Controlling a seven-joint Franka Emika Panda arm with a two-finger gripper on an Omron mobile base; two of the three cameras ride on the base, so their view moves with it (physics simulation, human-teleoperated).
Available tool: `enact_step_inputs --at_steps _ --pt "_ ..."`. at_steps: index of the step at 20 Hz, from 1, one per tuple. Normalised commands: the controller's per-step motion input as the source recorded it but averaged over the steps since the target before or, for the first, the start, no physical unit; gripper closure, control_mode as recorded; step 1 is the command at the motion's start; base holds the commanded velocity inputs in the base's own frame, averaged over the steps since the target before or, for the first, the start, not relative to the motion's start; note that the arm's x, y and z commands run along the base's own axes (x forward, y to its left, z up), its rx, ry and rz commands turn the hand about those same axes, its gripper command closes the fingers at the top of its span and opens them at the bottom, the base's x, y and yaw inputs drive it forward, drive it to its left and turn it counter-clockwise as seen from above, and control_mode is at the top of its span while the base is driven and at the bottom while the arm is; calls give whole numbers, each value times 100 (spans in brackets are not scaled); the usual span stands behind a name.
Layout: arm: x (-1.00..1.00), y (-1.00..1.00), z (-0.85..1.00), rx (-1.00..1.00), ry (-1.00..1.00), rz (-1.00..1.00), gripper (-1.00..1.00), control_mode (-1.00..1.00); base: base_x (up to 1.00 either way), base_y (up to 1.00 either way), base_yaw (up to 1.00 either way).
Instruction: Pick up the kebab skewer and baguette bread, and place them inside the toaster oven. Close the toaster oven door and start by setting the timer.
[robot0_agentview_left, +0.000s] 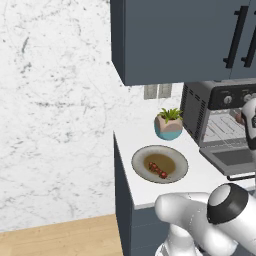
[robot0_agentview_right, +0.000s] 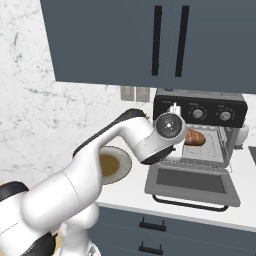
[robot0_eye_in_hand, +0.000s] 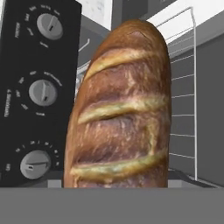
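While the baguette bread fills the jaws (spread wide), it hangs before the toaster oven.

Pretty flat, even rendered light in all 3 views, bright with no obvious single source and barely any hard shadows, just a soft dark patch under the upper cabinets and inside the toaster oven. No real glare apart from a mild sheen on the white arm, and edges look straight with no lens warp. The hand view is the soft one: the baguette bread sits so close its crust looks smeary and low-res, and the knob labels beside it are blurry.
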Motion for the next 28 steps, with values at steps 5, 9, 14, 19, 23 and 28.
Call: enact_step_inputs --at_steps 5,9,14,19,23,28 --pt "18 -17 0 0 0 0 100 -100 0 0 0" --pt "14 -21 -9 0 -1 1 100 -100 0 0 0" --pt "23 -20 -8 0 0 0 100 -100 0 0 0" --pt "24 4 -12 -2 -4 0 100 -100 0 0 0" --pt "17 2 -18 -1 -6 1 100 -100 0 0 0" --pt "7 0 -24 0 -5 1 100 -100 0 0 0"
